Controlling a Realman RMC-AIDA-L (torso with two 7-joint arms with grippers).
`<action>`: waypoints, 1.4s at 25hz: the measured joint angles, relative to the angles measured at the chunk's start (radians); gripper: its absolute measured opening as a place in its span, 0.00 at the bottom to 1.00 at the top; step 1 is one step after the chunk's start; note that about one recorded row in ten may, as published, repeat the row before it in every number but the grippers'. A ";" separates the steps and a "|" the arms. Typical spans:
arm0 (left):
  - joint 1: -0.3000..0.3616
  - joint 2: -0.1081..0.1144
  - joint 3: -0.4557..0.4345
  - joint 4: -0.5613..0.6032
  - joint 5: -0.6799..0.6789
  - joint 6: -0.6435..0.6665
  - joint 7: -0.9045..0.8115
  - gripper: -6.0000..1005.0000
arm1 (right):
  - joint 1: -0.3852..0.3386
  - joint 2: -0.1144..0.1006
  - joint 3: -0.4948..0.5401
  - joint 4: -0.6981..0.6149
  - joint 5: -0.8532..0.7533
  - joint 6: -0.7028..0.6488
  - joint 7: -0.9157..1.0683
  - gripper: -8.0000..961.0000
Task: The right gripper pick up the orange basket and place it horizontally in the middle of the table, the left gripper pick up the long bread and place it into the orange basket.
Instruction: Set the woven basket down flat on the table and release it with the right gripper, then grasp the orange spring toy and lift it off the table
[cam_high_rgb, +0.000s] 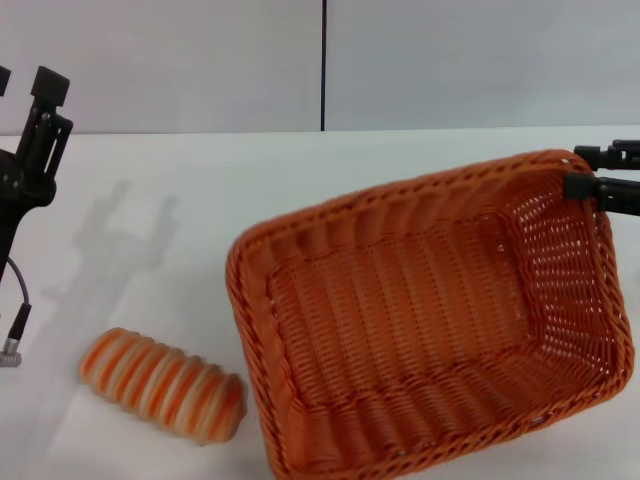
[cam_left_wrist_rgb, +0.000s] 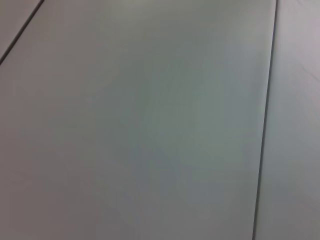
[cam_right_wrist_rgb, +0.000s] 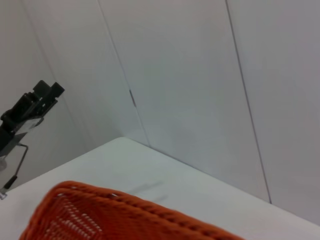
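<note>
— Basket contents? Orange basket (cam_high_rgb: 430, 320) tilted on table (cam_high_rgb: 200, 180), holding nothing.
— Bread, grippers? Long bread (cam_high_rgb: 163, 385) lies just left of basket. Right gripper (cam_high_rgb: 592, 172) clamps its far right rim; left gripper (cam_high_rgb: 25, 130) raised far left, fingers spread.

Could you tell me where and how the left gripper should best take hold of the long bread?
Grip the long bread across its narrow middle, coming from above: it lies flat on the table, clear of the orange basket, long axis slanting. The left gripper is raised at the left.

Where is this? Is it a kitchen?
Probably not a kitchen; it looks like a robot test room. There is only a plain white table, bare grey wall panels, and a toy-like striped long bread beside an orange basket.
</note>
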 joint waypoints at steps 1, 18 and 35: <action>-0.001 0.000 0.000 0.000 0.000 -0.001 0.000 0.69 | 0.002 0.001 0.000 0.002 0.000 0.006 -0.004 0.39; -0.030 0.007 -0.001 0.023 0.000 -0.004 -0.001 0.69 | -0.101 0.081 0.207 0.014 0.243 0.003 -0.238 0.66; -0.066 0.098 0.501 0.811 0.008 0.013 -0.839 0.70 | -0.283 0.129 0.259 0.256 0.566 -0.035 -0.509 0.66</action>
